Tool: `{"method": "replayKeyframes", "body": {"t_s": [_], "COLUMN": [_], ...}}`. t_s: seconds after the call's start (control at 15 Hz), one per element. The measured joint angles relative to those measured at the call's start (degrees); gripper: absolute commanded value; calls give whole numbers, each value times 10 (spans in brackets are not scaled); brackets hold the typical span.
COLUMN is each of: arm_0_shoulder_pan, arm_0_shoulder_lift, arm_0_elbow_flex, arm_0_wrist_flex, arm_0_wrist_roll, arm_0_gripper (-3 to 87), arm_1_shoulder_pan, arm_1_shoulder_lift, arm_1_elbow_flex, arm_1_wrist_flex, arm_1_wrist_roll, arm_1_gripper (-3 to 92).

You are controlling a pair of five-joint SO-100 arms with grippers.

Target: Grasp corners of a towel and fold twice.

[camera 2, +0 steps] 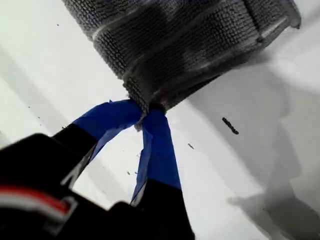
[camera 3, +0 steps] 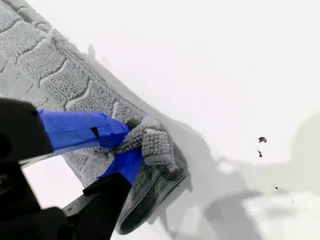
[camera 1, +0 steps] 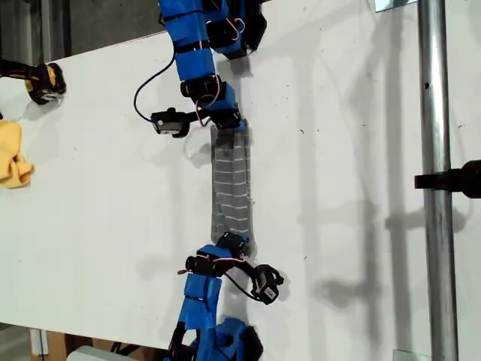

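Observation:
The grey towel [camera 1: 231,180] with thin white stripes stretches as a narrow strip across the middle of the white table [camera 1: 98,226] in the exterior view. An arm's gripper [camera 1: 228,125] holds its upper end and another arm's gripper [camera 1: 230,242] holds its lower end; the wrist views do not show which arm is which. My first gripper [camera 2: 145,112] is shut on a corner of the towel [camera 2: 190,45], which hangs raised above its shadow. My second gripper [camera 3: 125,145] is shut on a bunched corner of the towel [camera 3: 55,75], which lies along the table.
A small yellow cloth [camera 1: 13,154] and a black-and-yellow object [camera 1: 45,81] sit at the exterior view's left edge. A metal pole [camera 1: 434,180] with a black clamp [camera 1: 460,179] runs down the exterior view's right. The table's edge crosses the exterior view's bottom.

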State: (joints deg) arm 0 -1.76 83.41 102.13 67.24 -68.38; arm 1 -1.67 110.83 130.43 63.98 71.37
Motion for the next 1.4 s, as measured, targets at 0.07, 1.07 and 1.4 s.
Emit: {"method": "replayKeyframes", "body": {"t_s": [0.07,1.07,1.4], "arm_0_shoulder_pan": [-1,28,37], "arm_0_shoulder_lift": [0,1099,1155], "arm_0_elbow_flex": [5,645,743], "arm_0_wrist_flex": [0,66,48], "arm_0_wrist_roll": [-7,-135,-188], "arm_0_gripper": [181,167,165], "arm_1_shoulder_pan": [1,-52,-71], "arm_1_shoulder_lift": [-3,760,760], "arm_1_elbow_flex": [7,253,304], "arm_1_wrist_flex": [-4,232,214], "arm_1_wrist_roll": [5,230,299], "arm_1_gripper": [154,339,355]}}
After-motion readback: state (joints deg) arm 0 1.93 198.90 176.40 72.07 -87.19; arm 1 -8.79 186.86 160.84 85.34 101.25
